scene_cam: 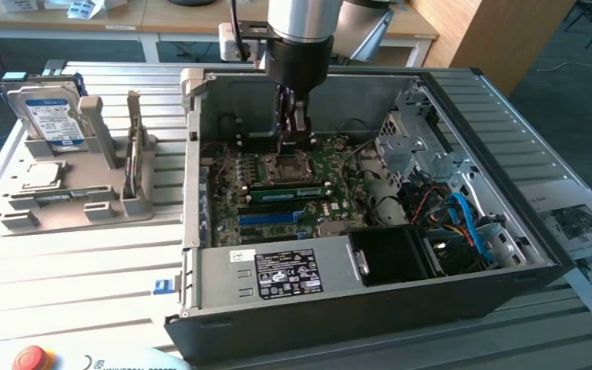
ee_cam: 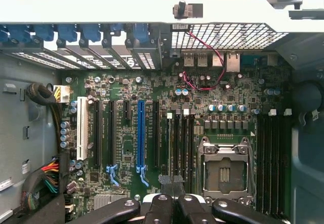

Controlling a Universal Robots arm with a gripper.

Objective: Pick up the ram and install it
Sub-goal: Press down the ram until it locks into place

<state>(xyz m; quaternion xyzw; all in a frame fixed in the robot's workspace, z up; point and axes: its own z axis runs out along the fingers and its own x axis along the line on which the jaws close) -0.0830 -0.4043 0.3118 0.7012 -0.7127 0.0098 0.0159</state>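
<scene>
The ram (scene_cam: 290,191), a narrow green stick, stands on edge in a memory slot of the motherboard, just in front of the empty CPU socket (scene_cam: 287,164) inside the open computer case (scene_cam: 378,304). My gripper (scene_cam: 298,139) hangs on the arm inside the case, above the socket and the stick. In the wrist view my gripper (ee_cam: 172,181) has its black fingertips pressed together over the dark memory slots (ee_cam: 181,143), beside the CPU socket (ee_cam: 225,172). Nothing shows between the fingers.
A grey holder (scene_cam: 70,193) at the exterior view's left carries a blue-labelled hard drive (scene_cam: 55,116). A long blue slot (ee_cam: 140,133) lies beside the memory slots. Drive cage and cables (scene_cam: 450,208) crowd the case's right side. The power supply (scene_cam: 275,274) sits at the front.
</scene>
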